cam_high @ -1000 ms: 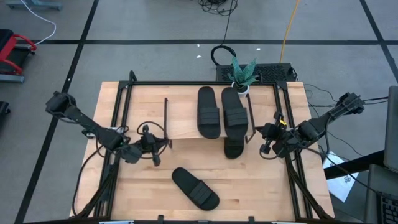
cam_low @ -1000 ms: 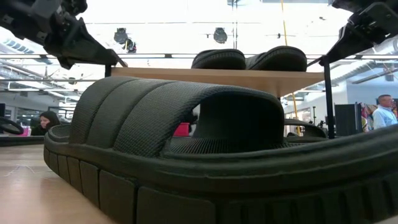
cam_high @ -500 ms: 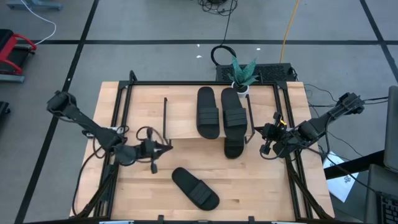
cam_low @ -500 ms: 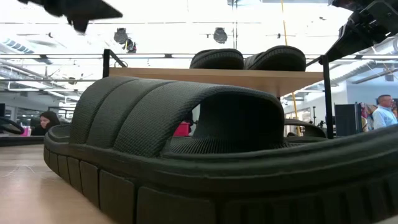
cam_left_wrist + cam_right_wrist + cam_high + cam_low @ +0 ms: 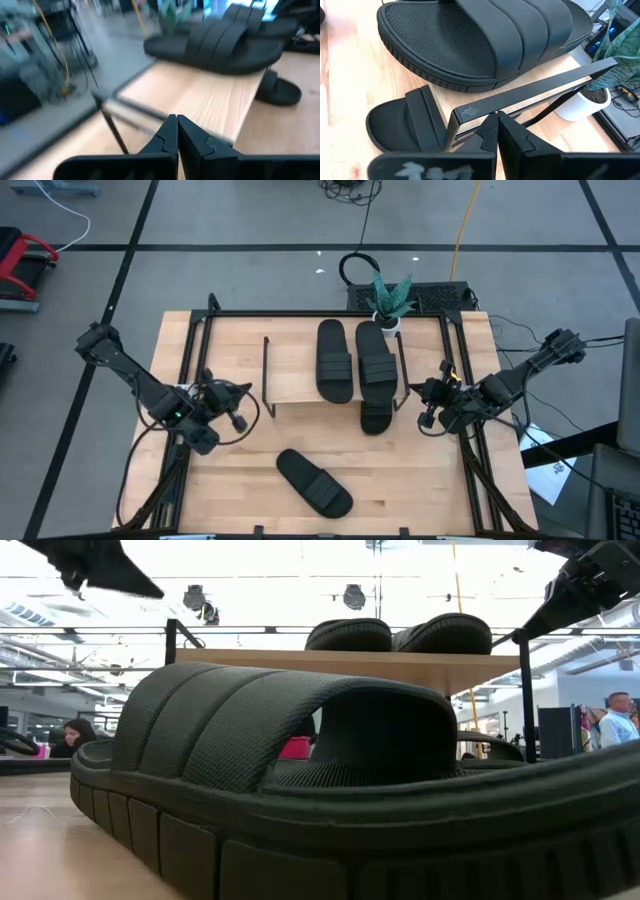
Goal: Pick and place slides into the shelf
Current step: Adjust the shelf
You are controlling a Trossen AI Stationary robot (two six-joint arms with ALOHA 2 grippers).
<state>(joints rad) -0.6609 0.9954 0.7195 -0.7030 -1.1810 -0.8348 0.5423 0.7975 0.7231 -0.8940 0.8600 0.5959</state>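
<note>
Two black slides (image 5: pixel 336 360) (image 5: pixel 377 363) lie side by side on the shelf's light top board (image 5: pixel 295 380). They also show in the low view (image 5: pixel 400 635). A third slide (image 5: pixel 374 418) lies on the table, its far end under the board's near edge. A fourth slide (image 5: pixel 313 482) lies loose on the table near the front and fills the low view (image 5: pixel 300 790). My left gripper (image 5: pixel 232 398) is shut and empty, left of the shelf (image 5: pixel 176 131). My right gripper (image 5: pixel 430 406) is shut and empty, right of the shelf's wire side frame (image 5: pixel 496 126).
A potted plant (image 5: pixel 390 300) stands behind the shelf's far right corner. Black rails (image 5: pixel 190 380) run along the tabletop's edges. Bare wood lies left and right of the loose slide. People (image 5: pixel 615 720) show in the room beyond the table.
My left gripper has drawn back from the shelf's left side frame toward the table's left edge and a little toward the far edge, turning as it went. It stays shut. The slides and the shelf have not moved.
</note>
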